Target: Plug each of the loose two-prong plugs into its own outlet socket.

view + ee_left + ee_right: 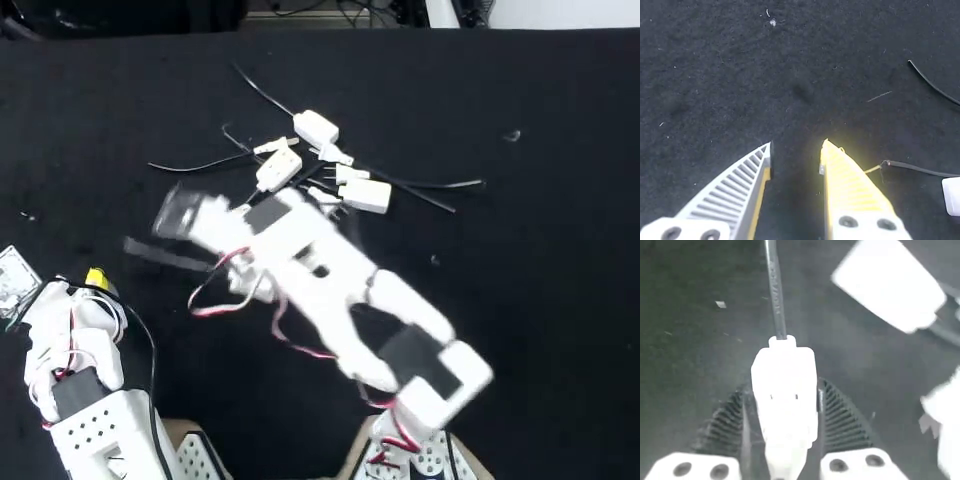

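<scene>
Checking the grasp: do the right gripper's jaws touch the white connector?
Touching: right wrist view shows the right gripper clamping both sides of the white connector.

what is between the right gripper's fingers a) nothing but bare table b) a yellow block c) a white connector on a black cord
c: in the right wrist view the white connector, with a black cord leading off it, sits clamped in the right gripper.

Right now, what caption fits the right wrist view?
Right gripper shut on a white connector with a black cord.
</scene>
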Available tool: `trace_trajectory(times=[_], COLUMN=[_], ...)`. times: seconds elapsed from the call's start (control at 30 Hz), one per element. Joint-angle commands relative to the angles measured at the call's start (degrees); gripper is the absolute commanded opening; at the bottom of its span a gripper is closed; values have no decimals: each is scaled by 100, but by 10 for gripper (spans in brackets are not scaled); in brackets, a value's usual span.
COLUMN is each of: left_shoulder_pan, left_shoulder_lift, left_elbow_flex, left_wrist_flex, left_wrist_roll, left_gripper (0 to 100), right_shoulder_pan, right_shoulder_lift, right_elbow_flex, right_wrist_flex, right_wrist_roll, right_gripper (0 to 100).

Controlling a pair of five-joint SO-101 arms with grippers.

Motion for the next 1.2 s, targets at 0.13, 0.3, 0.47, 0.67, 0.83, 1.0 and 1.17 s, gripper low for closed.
trace_trajectory(times=[0.13, 0.3, 0.47, 0.67, 0.83, 1.0, 1.17], left_shoulder_pan=[-31, -31, -31, -31, -22, -13, 101], left_shoulder_lift=[-53, -53, -53, -53, -62, -62, -62], left_elbow_flex=[-330, -321, -321, -312, -268, -259, -251], left_wrist_flex=[0, 0, 0, 0, -9, -9, -9], left_wrist_roll=[35, 35, 26, 26, 18, 18, 9], left_gripper=[170, 170, 170, 170, 170, 170, 170], right_shoulder_pan=[2330, 4325, 5477, 6479, 6813, 6840, 6822], right_shoulder_lift=[-1490, -954, 84, 1745, 3037, 4215, 5121], right_elbow_flex=[-1121, -2237, -3178, -4391, -5780, -7204, -8418], right_wrist_flex=[1301, 1512, 1486, 932, 730, 738, 800], right_wrist_roll=[-1433, -1257, -571, -422, -378, 53, 88], right_gripper=[11, 11, 11, 11, 11, 11, 11])
